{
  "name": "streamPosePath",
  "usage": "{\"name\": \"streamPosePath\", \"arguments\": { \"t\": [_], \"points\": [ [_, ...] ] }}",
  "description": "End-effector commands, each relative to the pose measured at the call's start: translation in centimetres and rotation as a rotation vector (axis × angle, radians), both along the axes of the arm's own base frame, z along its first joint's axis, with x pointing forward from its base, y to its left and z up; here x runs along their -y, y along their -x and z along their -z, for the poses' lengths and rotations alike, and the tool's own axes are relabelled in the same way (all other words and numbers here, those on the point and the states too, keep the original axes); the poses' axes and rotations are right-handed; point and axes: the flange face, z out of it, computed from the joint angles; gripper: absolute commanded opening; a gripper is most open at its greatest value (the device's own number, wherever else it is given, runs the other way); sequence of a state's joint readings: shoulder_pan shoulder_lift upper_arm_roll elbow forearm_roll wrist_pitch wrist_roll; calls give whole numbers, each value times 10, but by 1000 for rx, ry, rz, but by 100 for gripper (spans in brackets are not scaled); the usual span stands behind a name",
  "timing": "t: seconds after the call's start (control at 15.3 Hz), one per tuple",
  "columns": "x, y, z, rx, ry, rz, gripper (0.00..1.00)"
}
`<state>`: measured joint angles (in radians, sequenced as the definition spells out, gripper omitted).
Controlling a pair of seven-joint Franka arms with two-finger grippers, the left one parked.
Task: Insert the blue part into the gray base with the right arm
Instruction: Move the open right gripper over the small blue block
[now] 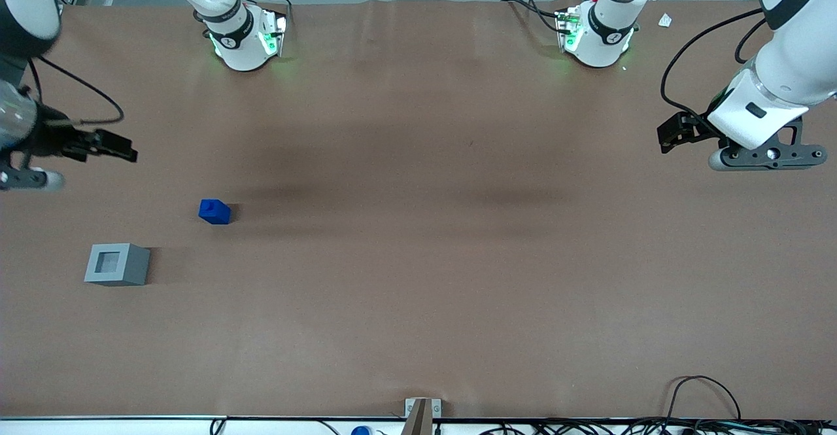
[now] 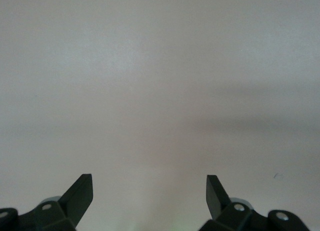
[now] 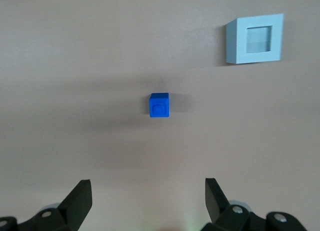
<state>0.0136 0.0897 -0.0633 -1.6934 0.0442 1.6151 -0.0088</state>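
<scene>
Above the table, tool [image 3: 145,201] open, gray base [image 1: 118,264] empty

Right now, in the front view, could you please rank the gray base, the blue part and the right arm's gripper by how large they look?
1. Gray base, resting on the table, nearer the camera than the blue part.
2. Right arm's gripper, open, raised near the working arm's end of the table; its height above the table makes this rank unsure.
3. Blue part, clearly the smallest.
</scene>
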Motion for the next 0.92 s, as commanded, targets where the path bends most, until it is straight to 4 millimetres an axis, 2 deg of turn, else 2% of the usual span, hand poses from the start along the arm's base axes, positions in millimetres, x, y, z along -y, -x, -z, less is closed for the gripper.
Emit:
{"name": "streamPosePath", "arguments": {
  "t": [0.0,0.39,0.59,0.72,0.85],
  "points": [
    [4,6,48,-15,-17,7,100],
    [7,28,151,45,-5,28,100],
    [6,40,196,95,7,29,100],
    [6,41,225,95,12,29,99],
    [5,38,240,97,16,30,99]
  ]
}}
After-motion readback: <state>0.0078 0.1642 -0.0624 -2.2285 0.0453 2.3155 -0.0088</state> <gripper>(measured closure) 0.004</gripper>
